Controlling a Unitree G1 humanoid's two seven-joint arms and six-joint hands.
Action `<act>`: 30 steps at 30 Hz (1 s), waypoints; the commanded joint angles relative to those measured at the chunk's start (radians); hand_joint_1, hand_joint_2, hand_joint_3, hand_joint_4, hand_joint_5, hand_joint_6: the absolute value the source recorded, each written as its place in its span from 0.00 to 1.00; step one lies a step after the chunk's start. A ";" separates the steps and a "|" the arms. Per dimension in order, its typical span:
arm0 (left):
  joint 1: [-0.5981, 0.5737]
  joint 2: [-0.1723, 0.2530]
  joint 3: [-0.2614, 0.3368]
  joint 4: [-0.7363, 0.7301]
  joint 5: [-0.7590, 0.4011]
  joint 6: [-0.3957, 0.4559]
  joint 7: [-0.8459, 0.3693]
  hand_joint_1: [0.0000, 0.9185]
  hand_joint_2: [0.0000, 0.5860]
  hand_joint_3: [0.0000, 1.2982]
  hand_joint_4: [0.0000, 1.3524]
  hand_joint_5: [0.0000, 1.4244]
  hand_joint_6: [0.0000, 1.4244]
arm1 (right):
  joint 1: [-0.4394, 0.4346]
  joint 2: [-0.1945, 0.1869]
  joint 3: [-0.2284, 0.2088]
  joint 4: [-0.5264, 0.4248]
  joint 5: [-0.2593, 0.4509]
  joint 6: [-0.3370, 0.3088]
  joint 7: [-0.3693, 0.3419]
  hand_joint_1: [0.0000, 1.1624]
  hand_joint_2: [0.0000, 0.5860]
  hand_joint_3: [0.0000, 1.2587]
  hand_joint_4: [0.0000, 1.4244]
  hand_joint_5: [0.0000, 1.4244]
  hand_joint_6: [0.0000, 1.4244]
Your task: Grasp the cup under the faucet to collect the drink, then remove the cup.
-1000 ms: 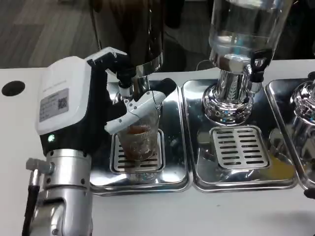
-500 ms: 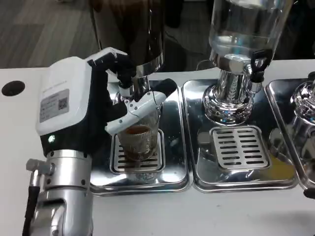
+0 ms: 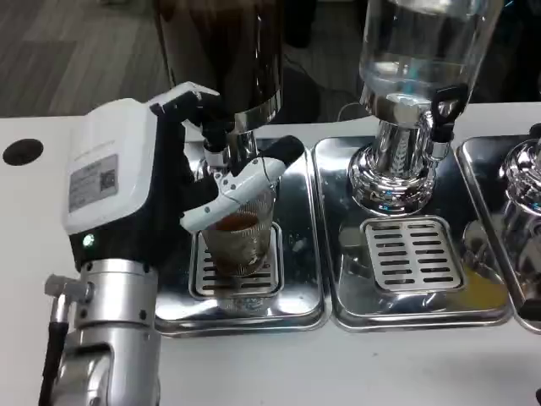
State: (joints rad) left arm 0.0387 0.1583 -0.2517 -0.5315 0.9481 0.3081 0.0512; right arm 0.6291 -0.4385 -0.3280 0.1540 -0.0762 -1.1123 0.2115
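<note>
On white table (image 3: 355,364) | steel trays (image 3: 300,309) | left hand (image 3: 148,182) fingers at faucet above cup (image 3: 241,241)

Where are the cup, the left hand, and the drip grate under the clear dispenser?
cup (image 3: 245,241): head view, on its ribbed glass wall.
left hand (image 3: 127,169): head view, on its white back.
drip grate (image 3: 414,254): head view, on its slotted middle.

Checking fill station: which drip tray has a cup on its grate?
The leftmost drip tray, under the dark dispenser: the glass cup stands there. The middle tray's grate is bare.
</note>
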 commanded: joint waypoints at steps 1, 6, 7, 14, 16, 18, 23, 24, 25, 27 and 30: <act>0.035 -0.012 0.030 -0.004 -0.101 -0.079 0.038 0.03 0.05 0.23 0.18 0.64 0.80 | 0.003 0.001 0.011 0.010 -0.001 0.006 0.000 0.55 0.62 0.23 0.16 0.14 0.04; 0.050 -0.015 0.091 -0.014 -0.176 -0.156 0.096 0.01 0.04 0.17 0.11 0.54 0.79 | 0.007 -0.001 0.027 0.015 0.021 0.017 0.003 0.55 0.62 0.23 0.16 0.14 0.04; 0.057 -0.018 0.097 -0.016 -0.182 -0.166 0.103 0.00 0.04 0.17 0.11 0.49 0.78 | 0.007 -0.002 0.030 0.014 0.026 0.020 0.004 0.55 0.62 0.23 0.16 0.14 0.04; 0.171 0.004 0.135 -0.044 -0.168 -0.247 0.159 0.00 0.05 0.17 0.09 0.27 0.58 | 0.010 -0.014 0.077 -0.004 0.120 0.071 0.037 0.54 0.60 0.24 0.16 0.14 0.05; 0.210 0.022 0.142 -0.053 -0.144 -0.263 0.162 0.00 0.05 0.17 0.09 0.26 0.55 | 0.010 -0.017 0.090 -0.015 0.153 0.091 0.053 0.53 0.59 0.23 0.15 0.14 0.06; 0.271 0.051 0.160 -0.063 -0.116 -0.276 0.157 0.00 0.05 0.19 0.11 0.26 0.53 | 0.005 -0.022 0.104 -0.033 0.185 0.120 0.073 0.52 0.56 0.23 0.15 0.14 0.06; 0.391 0.119 0.216 -0.089 -0.054 -0.273 0.102 0.00 0.05 0.20 0.13 0.21 0.42 | -0.007 -0.026 0.132 -0.094 0.239 0.202 0.120 0.53 0.50 0.22 0.14 0.14 0.07; 0.414 0.133 0.231 -0.094 -0.044 -0.275 0.091 0.00 0.05 0.20 0.13 0.20 0.41 | -0.013 -0.025 0.138 -0.112 0.247 0.225 0.128 0.53 0.50 0.22 0.14 0.14 0.07; 0.437 0.146 0.246 -0.101 -0.040 -0.276 0.080 0.00 0.05 0.20 0.13 0.20 0.41 | -0.016 -0.024 0.142 -0.124 0.253 0.242 0.134 0.53 0.50 0.22 0.14 0.14 0.07; 0.480 0.163 0.275 -0.113 -0.042 -0.284 0.068 0.00 0.05 0.20 0.13 0.19 0.40 | -0.029 -0.025 0.149 -0.154 0.264 0.288 0.146 0.53 0.47 0.21 0.13 0.13 0.06; 0.553 0.178 0.317 -0.136 -0.044 -0.299 0.064 0.00 0.05 0.20 0.12 0.19 0.40 | -0.051 -0.026 0.156 -0.192 0.279 0.358 0.162 0.54 0.40 0.20 0.12 0.12 0.06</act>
State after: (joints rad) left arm 0.5322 0.3159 0.0265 -0.6320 0.8861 0.0323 0.1275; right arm 0.5985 -0.4556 -0.1795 0.0033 0.1695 -0.8186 0.3538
